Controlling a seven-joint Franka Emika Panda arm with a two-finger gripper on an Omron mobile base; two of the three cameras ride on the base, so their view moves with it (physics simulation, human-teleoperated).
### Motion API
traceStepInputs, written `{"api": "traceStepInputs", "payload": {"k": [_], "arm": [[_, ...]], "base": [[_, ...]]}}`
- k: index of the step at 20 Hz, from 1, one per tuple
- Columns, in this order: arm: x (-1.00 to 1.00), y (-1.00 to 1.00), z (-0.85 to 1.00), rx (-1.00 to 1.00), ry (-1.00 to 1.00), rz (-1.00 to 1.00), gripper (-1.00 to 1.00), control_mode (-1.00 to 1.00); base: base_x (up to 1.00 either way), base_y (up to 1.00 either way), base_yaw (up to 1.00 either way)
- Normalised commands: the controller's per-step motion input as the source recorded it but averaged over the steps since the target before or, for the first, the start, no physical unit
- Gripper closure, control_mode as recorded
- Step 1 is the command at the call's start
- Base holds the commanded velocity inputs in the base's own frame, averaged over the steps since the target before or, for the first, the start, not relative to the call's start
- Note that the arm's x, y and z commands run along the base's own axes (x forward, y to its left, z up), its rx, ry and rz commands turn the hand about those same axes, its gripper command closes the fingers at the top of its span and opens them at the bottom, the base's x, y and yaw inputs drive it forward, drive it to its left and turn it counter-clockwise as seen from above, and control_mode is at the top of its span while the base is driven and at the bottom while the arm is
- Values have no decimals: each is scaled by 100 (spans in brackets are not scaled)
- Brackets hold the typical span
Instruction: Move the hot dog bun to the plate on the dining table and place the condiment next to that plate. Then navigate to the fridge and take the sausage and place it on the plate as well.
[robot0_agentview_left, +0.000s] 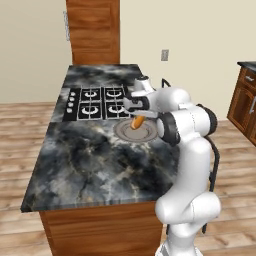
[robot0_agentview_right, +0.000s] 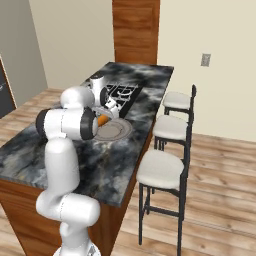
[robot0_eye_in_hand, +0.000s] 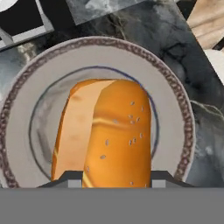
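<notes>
- Over the dining table (robot0_agentview_left: 95, 165), the white arm rises from the near edge, bends at a dark-jointed elbow and reaches forward and to its left, with the wrist turned so the hand points down at the stone top.
- The gripper (robot0_agentview_left: 137, 118) hangs above the plate (robot0_agentview_left: 122, 133), which sits on the marbled top just on the near side of the black cooktop (robot0_agentview_left: 95, 102).
- In the hand view the two finger tips (robot0_eye_in_hand: 70, 178) stand on either side of the hot dog bun (robot0_eye_in_hand: 107, 135); the jaws are partly closed and clasp the near end of the bun between them.
- The bun, orange-tan and speckled with seeds, is tilted, its free end slanting down toward the middle of the plate (robot0_eye_in_hand: 175, 109); whether that end touches the plate cannot be told.
- In the right base view the bun (robot0_agentview_right: 102, 119) shows as an orange patch beside the forearm, over the plate's (robot0_agentview_right: 117, 131) far-left part.
- Three stools (robot0_agentview_right: 165, 170) stand along the table's right side.
</notes>
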Motion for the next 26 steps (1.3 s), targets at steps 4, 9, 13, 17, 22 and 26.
{"api": "traceStepInputs", "payload": {"k": [4, 9, 13, 17, 22, 26], "arm": [[13, 0, -36, 0, 1, 0, 100, -100], [30, 0, -49, 0, 1, 0, 100, -100], [23, 0, -37, 0, 0, 0, 100, -100], [22, 0, -16, 0, 0, 0, -100, -100], [19, 0, -11, 0, 0, 0, -100, -100], [2, 0, 0, 1, 0, 0, -100, -100]], "base": [[0, 0, 0], [0, 0, 0], [0, 0, 0], [0, 0, 0], [0, 0, 0], [0, 0, 0]]}}
